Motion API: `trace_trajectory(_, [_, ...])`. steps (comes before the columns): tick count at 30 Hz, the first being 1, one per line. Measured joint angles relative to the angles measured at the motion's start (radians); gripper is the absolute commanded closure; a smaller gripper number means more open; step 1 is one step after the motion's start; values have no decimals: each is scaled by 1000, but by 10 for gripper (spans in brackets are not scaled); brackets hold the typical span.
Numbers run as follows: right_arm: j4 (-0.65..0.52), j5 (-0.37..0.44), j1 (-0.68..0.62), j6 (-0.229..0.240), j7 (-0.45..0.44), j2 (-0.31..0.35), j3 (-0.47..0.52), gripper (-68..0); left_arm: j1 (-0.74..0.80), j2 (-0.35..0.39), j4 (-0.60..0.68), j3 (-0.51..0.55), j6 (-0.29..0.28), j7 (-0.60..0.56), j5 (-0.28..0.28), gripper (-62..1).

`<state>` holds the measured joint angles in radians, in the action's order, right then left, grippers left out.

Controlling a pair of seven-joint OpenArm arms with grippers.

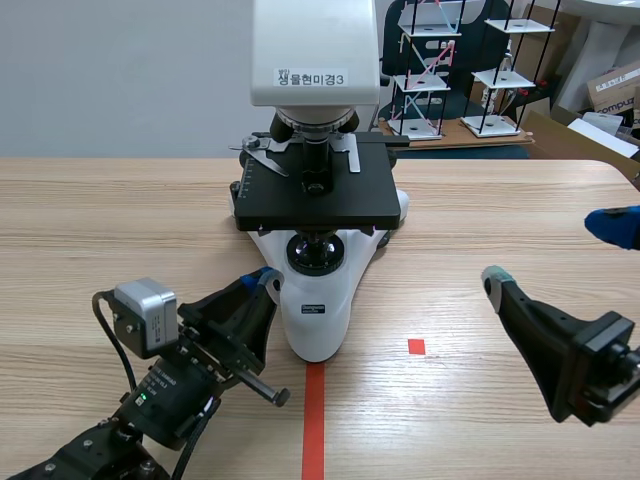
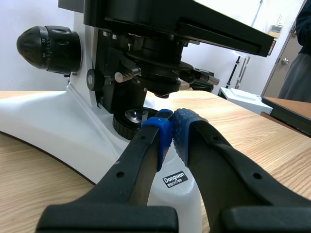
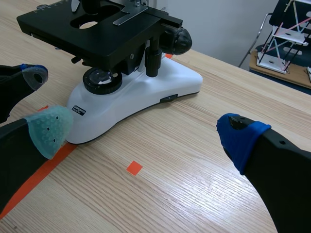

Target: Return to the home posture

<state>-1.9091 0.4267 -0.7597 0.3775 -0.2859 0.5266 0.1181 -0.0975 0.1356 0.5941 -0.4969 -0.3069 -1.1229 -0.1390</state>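
A white microscope (image 1: 318,300) with a black stage stands at the middle of the wooden table. My left gripper (image 1: 265,280) is low at the front left, shut on nothing, its tips close to the left side of the microscope's base. In the left wrist view the blue pads of that gripper (image 2: 173,131) meet just over the white base (image 2: 48,126). My right gripper (image 1: 553,252) hovers open at the right, well apart from the microscope. In the right wrist view the gripper (image 3: 143,133) has bare table between its fingers, with the microscope (image 3: 141,92) ahead and to one side.
An orange-red tape line (image 1: 314,420) runs from the microscope's front toward me, with a small red square (image 1: 416,346) to its right. Wire-frame shelf models (image 1: 440,70) and a cardboard box (image 1: 612,90) stand behind the table's far right edge.
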Motion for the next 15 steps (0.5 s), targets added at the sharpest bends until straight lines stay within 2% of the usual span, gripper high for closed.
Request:
trace_trajectory(11, [0,0,0,0,0,0,0,-679,13,2,2,1,3,-10,0,-41])
trace_trajectory(15, [0,0,0,0,1,0,0,-679,57,38,80,1,8,55,52,-43])
